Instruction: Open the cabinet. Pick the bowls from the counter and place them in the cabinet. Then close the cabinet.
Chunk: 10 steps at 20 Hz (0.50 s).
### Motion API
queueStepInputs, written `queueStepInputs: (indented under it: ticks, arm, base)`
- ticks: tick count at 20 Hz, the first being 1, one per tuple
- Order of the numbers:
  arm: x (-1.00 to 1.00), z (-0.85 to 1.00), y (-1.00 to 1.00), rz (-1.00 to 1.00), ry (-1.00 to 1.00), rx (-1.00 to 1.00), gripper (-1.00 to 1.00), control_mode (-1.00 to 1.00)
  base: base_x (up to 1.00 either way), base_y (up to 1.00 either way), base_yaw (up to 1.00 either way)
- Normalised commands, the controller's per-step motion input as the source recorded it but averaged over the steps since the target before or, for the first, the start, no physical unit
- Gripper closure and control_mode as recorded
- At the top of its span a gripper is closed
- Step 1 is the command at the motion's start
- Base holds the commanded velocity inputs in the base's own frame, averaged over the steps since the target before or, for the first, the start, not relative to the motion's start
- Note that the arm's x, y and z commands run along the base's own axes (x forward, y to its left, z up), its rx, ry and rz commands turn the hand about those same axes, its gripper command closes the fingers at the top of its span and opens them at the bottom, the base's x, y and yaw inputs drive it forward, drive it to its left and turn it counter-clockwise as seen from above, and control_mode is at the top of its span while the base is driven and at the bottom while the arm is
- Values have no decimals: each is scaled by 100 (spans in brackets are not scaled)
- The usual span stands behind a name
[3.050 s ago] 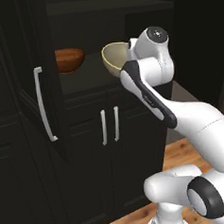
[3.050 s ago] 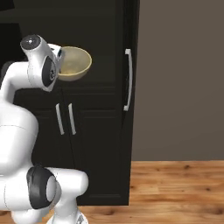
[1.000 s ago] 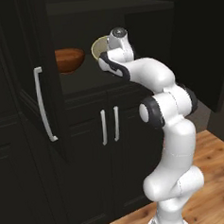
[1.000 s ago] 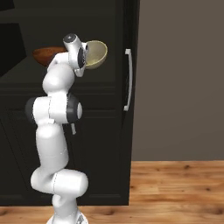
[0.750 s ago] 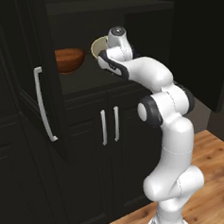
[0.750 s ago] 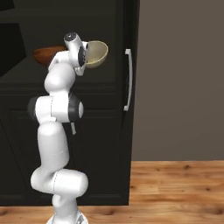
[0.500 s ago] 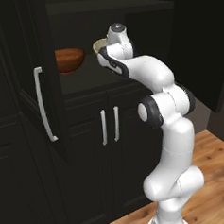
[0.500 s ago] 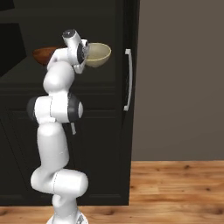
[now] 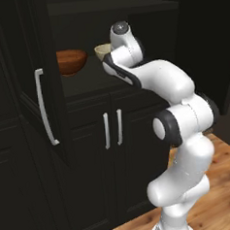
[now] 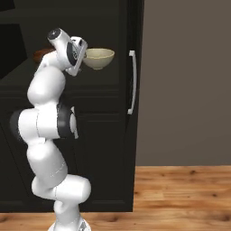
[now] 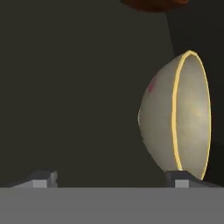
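Observation:
The cabinet [image 9: 31,69] stands with both tall doors swung wide, its right door [image 10: 131,81] edge-on in the right base view. On its dark shelf [image 9: 85,82] sits the reddish-brown bowl [image 9: 71,61] at the left. The cream bowl [image 9: 102,50] with the yellowish rim rests upright to its right [image 10: 99,58]. My gripper [image 11: 111,179] is open just in front of the cream bowl [image 11: 175,116], its fingertips far apart; the bowl lies by one fingertip [image 11: 181,177], not clamped. The brown bowl [image 11: 153,4] peeks in at the hand view's top edge.
Below the shelf are lower doors with short white handles [image 9: 113,129]. The left door's long handle [image 9: 46,107] juts toward the base. A grey wall [image 10: 189,90] stands right of the cabinet, above a wooden floor [image 10: 180,194].
The jaws have gone from shut on the cream bowl's rim to wide open. The bowl, tilted in the grip before, now sits level on the shelf.

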Motion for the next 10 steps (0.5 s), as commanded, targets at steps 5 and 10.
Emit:
queueStepInputs:
  ticks: [5, 10]
  arm:
    - [-100, 2, 0, -20, -28, 2, -100, -100]
    - [-100, 0, 0, -17, -30, 0, -100, -100]
  base:
    - [0, 0, 0]
    - [0, 0, 0]
